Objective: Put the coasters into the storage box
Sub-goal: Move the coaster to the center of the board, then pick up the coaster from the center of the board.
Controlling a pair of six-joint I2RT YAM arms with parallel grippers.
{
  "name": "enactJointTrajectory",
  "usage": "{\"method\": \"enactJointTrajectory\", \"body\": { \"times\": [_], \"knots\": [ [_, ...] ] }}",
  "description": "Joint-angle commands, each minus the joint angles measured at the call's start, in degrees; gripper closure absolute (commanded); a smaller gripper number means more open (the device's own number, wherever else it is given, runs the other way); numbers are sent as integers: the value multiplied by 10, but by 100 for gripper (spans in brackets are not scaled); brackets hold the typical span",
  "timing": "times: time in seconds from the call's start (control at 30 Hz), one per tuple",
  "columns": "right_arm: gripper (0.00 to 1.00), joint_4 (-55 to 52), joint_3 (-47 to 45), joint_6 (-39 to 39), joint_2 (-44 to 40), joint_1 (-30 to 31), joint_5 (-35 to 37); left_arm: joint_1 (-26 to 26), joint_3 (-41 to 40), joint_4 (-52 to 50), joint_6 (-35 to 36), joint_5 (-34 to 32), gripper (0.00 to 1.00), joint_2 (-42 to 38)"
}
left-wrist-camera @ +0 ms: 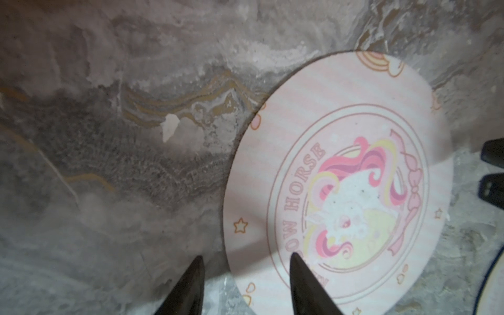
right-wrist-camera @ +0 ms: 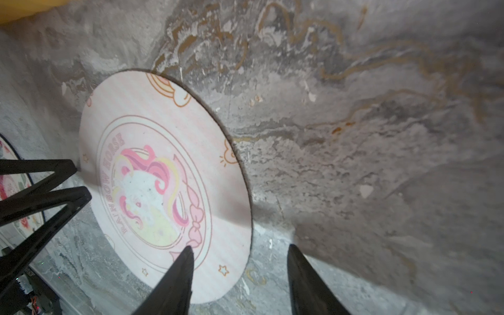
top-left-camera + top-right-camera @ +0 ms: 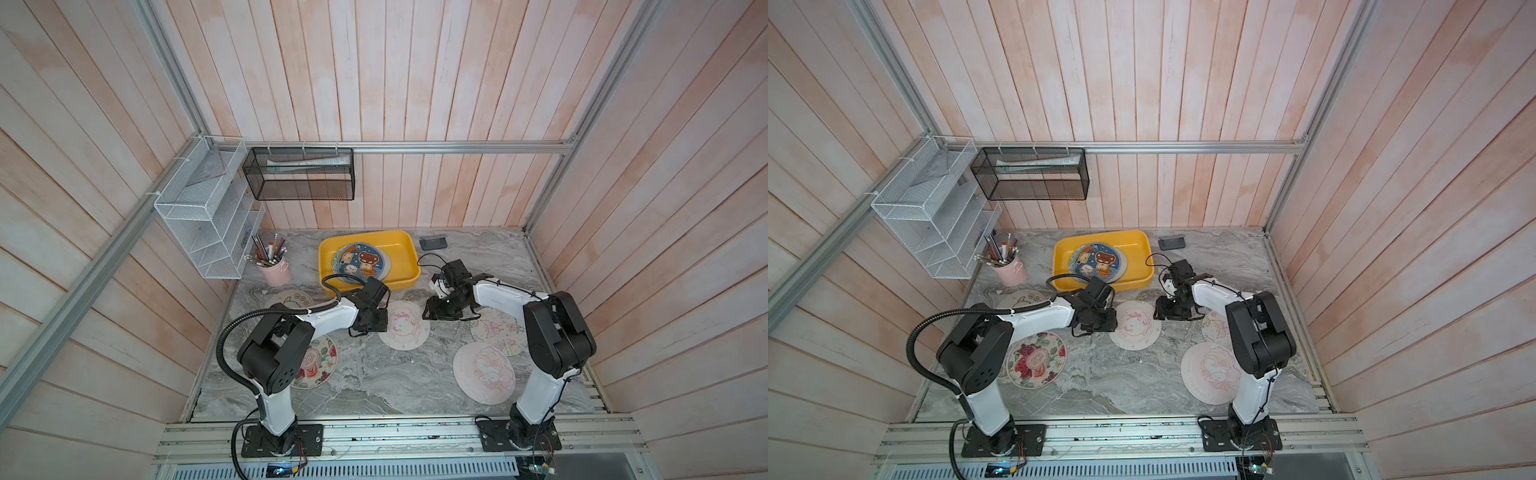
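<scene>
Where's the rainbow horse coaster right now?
In both top views the rainbow horse coaster lies mid-table on the marble tabletop, between the left gripper and right gripper, just in front of the yellow storage box.

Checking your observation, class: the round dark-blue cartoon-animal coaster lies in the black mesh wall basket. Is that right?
Not right. The round dark-blue cartoon-animal coaster lies in the shallow yellow plastic storage box, as both top views show.

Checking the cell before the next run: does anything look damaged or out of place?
The marble-look tabletop is chipped: a pale flake-shaped patch lies near the rainbow horse coaster, and another shows in the right wrist view. Otherwise nothing stands out.
</scene>
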Motion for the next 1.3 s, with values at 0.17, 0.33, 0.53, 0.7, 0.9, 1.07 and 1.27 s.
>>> {"method": "enactJointTrajectory", "body": {
  "times": [0.17, 0.33, 0.53, 0.7, 0.9, 1.07, 1.27],
  "knots": [
    [47, 4, -12, 4, 15, 12, -16, -4, 18, -7, -7, 23, 53, 19],
    [49, 7, -12, 5, 22, 18, -19, -6, 20, -6, -8, 28, 54, 21],
    [52, 10, -9, 8, 29, 26, -22, -8, 19, -4, -9, 33, 55, 24],
    [54, 12, -7, 11, 32, 26, -23, -8, 19, -3, -8, 34, 56, 25],
    [63, 14, -8, 14, 30, 26, -23, -8, 18, -4, -8, 34, 57, 24],
    [76, 15, -5, 16, 28, 26, -22, -8, 18, -4, -8, 32, 57, 23],
    [97, 13, 2, 18, 24, 26, -25, -8, 17, -2, -10, 34, 55, 19]
  ]
}}
